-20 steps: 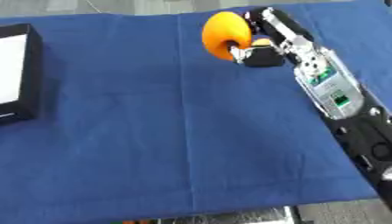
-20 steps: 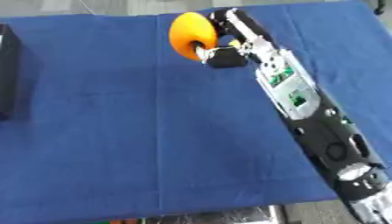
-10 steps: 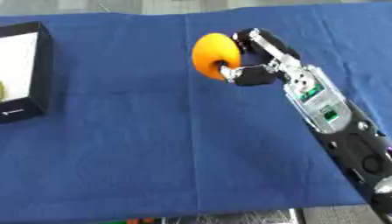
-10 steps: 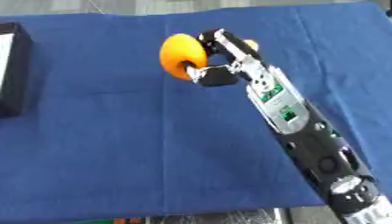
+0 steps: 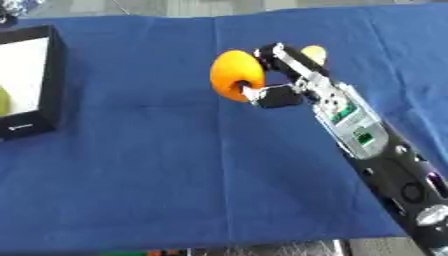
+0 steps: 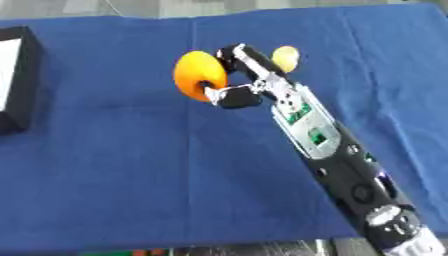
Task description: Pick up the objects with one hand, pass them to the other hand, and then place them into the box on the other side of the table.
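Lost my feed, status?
Right hand shut on orange, above the cloth. Left hand just showing at the top left corner. Box at left edge. Small yellow thing behind the hand.

Premises present as a test or demonstration station for a robot, not a home or kitchen: a table (image 5: 131, 175) covered edge to edge by a plain blue cloth (image 5: 175, 200) with fold creases, and grey floor showing beyond the far edge. A black box (image 5: 48, 85) with a white inside sits at the table's left edge. The robot's right arm (image 5: 376, 155), black with an exposed green circuit board and silver joints, crosses from the near right corner toward the middle of the far half.
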